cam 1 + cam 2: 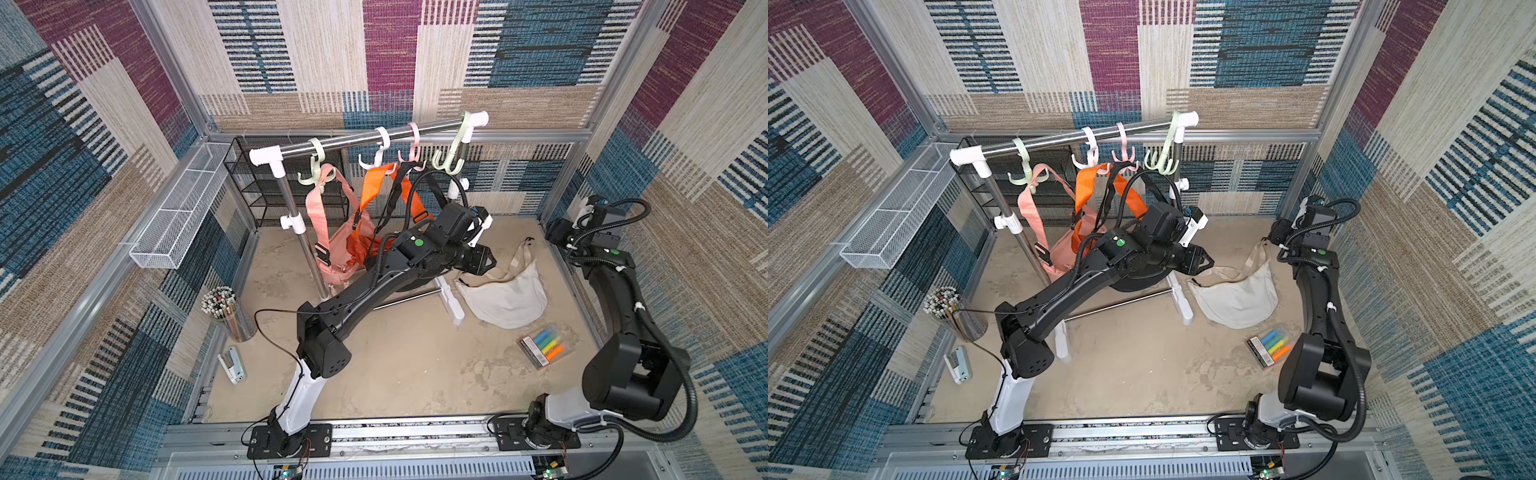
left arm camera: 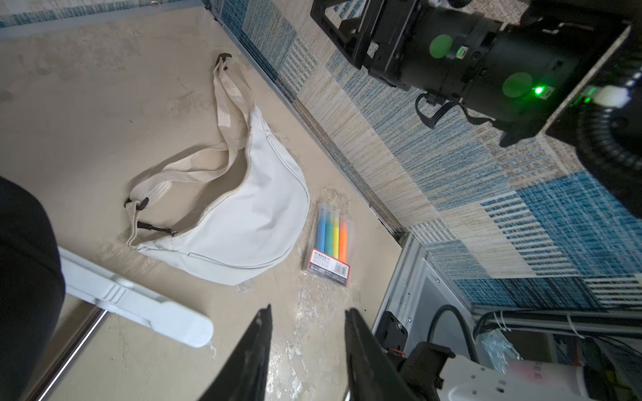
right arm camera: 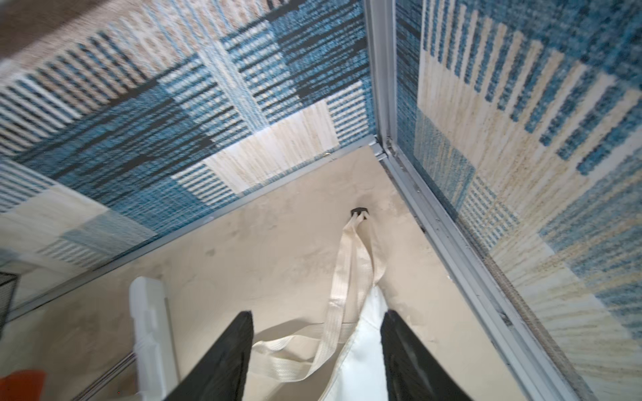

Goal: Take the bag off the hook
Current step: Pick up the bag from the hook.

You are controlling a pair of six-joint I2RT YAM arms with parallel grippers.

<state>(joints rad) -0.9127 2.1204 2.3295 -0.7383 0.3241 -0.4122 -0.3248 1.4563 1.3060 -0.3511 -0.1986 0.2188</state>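
A cream bag (image 1: 505,297) (image 1: 1237,299) lies flat on the sandy floor, right of the rack, with its strap (image 3: 347,277) loose toward the back corner. The pale green hook (image 1: 449,160) at the rail's right end is bare. On the other hooks hang a pink bag (image 1: 336,249), an orange bag (image 1: 374,187) and a black bag (image 1: 1138,279), partly hidden by my left arm. My right gripper (image 3: 318,314) (image 1: 555,232) stands open high above the table, holding nothing. My left gripper (image 2: 307,309) (image 1: 484,259) is open and hovers by the bag's left end.
A pack of coloured highlighters (image 1: 546,347) lies in front of the cream bag. The rack's white foot (image 1: 451,299) sits just left of the bag. At the left are a cup of pencils (image 1: 228,313), a small white device (image 1: 232,365), a white wire basket (image 1: 178,216) and black wire shelves (image 1: 257,183).
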